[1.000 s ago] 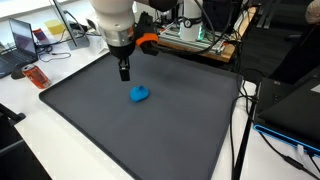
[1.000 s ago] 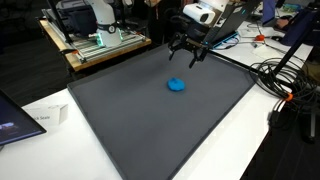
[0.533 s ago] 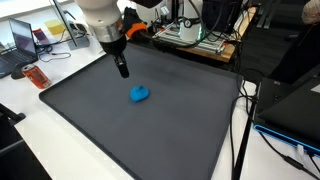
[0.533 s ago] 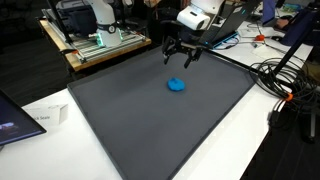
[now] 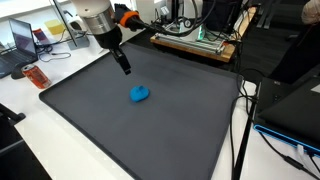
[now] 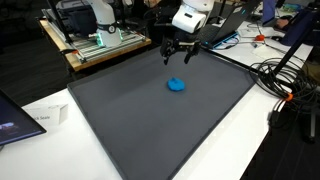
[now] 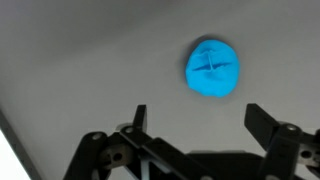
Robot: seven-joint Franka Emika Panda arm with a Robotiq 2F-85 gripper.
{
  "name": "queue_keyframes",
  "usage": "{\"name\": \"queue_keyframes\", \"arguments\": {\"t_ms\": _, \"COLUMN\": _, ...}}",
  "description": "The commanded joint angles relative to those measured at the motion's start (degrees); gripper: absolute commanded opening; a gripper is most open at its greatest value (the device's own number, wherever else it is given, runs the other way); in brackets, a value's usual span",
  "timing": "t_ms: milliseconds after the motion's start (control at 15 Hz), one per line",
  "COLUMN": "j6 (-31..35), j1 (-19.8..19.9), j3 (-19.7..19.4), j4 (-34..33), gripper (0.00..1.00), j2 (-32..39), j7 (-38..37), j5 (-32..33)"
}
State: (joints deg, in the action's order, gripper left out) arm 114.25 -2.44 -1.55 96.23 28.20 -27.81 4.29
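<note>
A small round blue object (image 5: 140, 94) (image 6: 177, 85) lies on the dark grey mat (image 5: 120, 130) (image 6: 150, 125). My gripper (image 5: 125, 69) (image 6: 176, 58) hangs above the mat, off to one side of the blue object and well clear of it. In the wrist view the blue object (image 7: 212, 68) sits ahead of the gripper (image 7: 197, 115), whose two fingertips stand wide apart with nothing between them. The gripper is open and touches nothing.
An orange item (image 5: 36, 76) lies on the white table beside the mat, near a laptop (image 5: 22, 38). A tray with electronics (image 5: 195, 38) (image 6: 100, 42) stands behind the mat. Cables (image 6: 285, 75) run along one side.
The arm has stayed at about the same height and place and turned its wrist. The jaws have stayed wide open.
</note>
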Motion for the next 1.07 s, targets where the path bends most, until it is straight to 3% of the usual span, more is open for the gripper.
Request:
{"name": "queue_keyframes", "arguments": {"t_ms": 0, "j6": 3.2, "j1": 2.3, "j3": 0.5, "j4": 3.6, "gripper": 1.0, "j2": -2.4, "j7": 8.0, "j5": -5.6}}
{"name": "queue_keyframes", "arguments": {"t_ms": 400, "j6": 6.2, "j1": 5.0, "j3": 1.0, "j4": 5.3, "gripper": 1.0, "j2": -2.2, "j7": 18.8, "j5": -11.3}}
{"name": "queue_keyframes", "arguments": {"t_ms": 1000, "j6": 22.1, "j1": 8.6, "j3": 4.1, "j4": 13.4, "gripper": 1.0, "j2": -3.0, "j7": 38.1, "j5": -16.6}}
